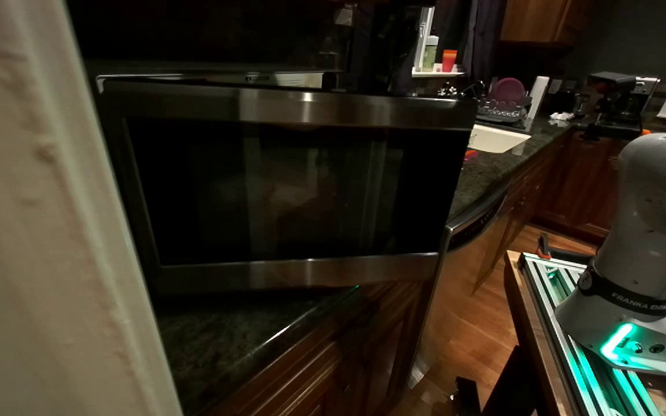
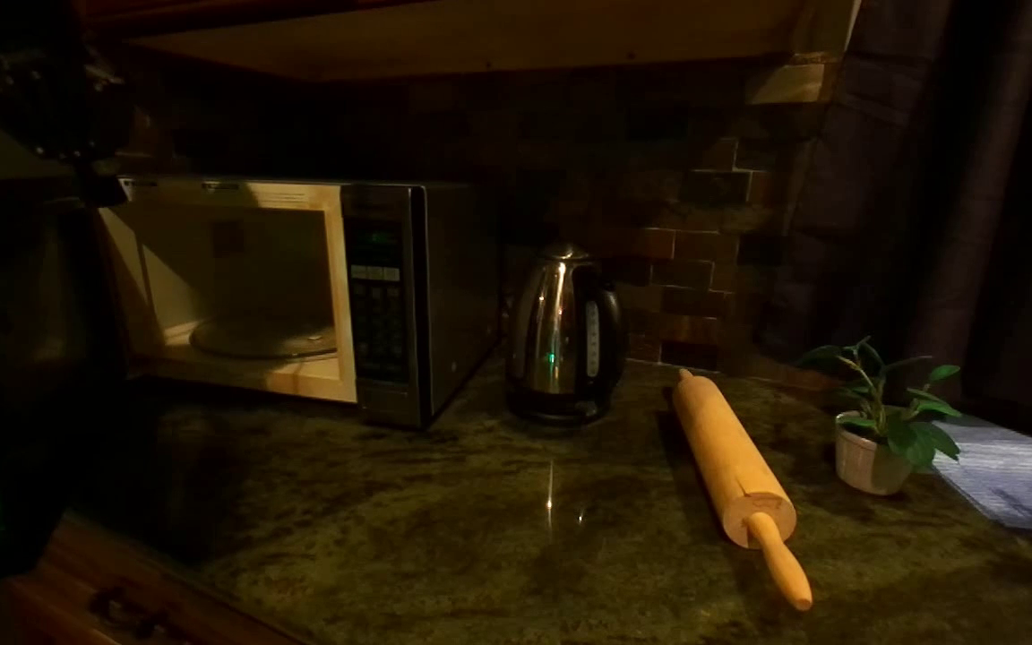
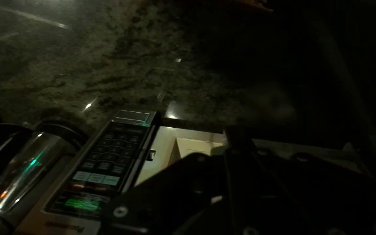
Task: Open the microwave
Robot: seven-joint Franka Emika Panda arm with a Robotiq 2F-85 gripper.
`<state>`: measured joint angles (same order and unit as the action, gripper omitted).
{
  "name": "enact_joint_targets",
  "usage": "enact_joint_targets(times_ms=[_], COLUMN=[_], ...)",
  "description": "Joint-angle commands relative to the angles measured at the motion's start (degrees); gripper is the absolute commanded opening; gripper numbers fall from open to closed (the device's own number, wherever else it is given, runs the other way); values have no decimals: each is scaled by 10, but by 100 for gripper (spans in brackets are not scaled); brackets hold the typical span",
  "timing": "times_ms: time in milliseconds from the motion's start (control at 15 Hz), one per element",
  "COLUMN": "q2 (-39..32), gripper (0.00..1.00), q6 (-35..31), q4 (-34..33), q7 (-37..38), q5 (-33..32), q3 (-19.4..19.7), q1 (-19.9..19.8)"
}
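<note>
**Microwave point(image 2: 382, 313) open, round plate point(image 2: 265, 339) inside**

The microwave is at left on the counter point(image 2: 391, 537), its door point(image 1: 304, 190) open. At right, a pot point(image 2: 872, 457) holds a plant point(image 2: 883, 408). "Panasonic" reads upside down in the wrist view. The gripper point(image 3: 239, 133) appears clenched; darkness hides most of it.

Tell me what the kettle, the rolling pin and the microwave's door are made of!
Kettle: shiny metal, probably polished steel, with bright, sharp glints.
Rolling pin: most likely wood, smooth and dull; it's tan, without mirror-like shine.
Door: its dark window looks like glossy glass, showing faint reflections, though plastic is possible. Its bands look like brushed metal, with soft streaks of light.
</note>
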<state>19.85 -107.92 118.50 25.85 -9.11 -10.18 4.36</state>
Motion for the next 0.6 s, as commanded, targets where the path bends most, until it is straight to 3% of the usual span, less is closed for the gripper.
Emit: enact_joint_targets(times_ms=[0,533], q2=[-5,-6], gripper=[0,0], q6=[-25,-10], q4=[6,1], q7=[-50,-196], q5=[57,193], q3=[6,16], q1=[16,50])
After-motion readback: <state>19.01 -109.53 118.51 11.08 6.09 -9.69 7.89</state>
